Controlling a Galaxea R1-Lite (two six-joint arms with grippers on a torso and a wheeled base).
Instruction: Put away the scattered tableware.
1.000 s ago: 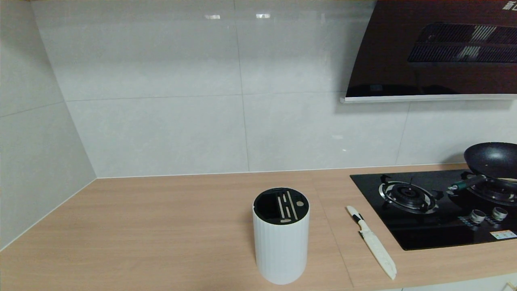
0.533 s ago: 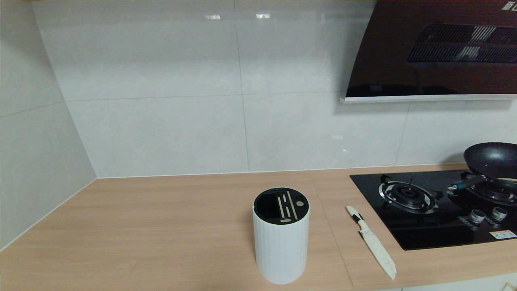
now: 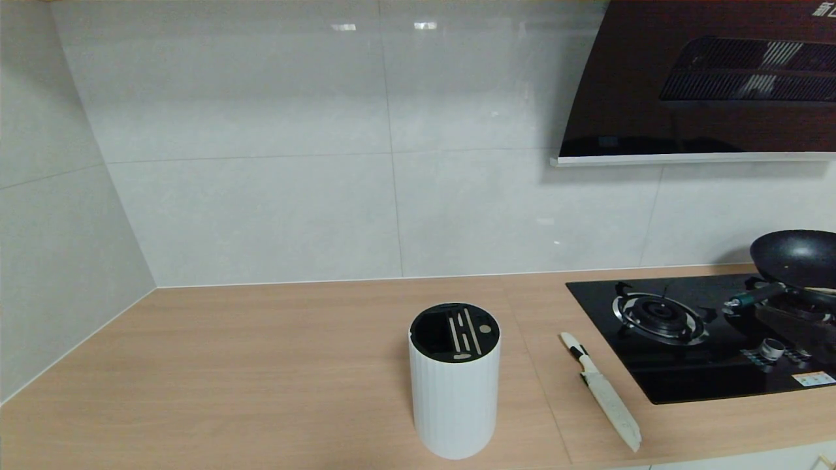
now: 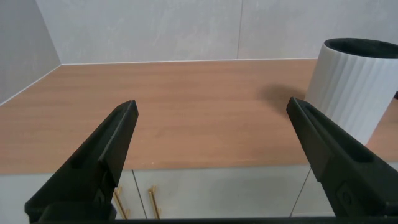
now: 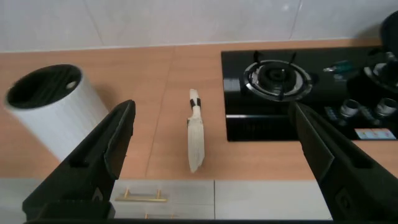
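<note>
One knife (image 3: 599, 390) lies flat on the counter (image 3: 261, 365), between the holder (image 3: 455, 391) and the stove (image 3: 692, 339), touching neither. Its handle points toward the wall and its blade tip reaches close to the counter's front edge. The holder, a white ribbed cylinder with a dark slotted top, stands upright to the knife's left. A black pan (image 3: 793, 256) sits on the stove's far right burner, under the hood (image 3: 705, 78). The right gripper (image 5: 212, 111) hangs above the front edge with its fingers spread wide, gripping nothing, the knife showing between them. The left gripper (image 4: 211, 107) is likewise spread and empty, low before the counter, left of the holder.
</note>
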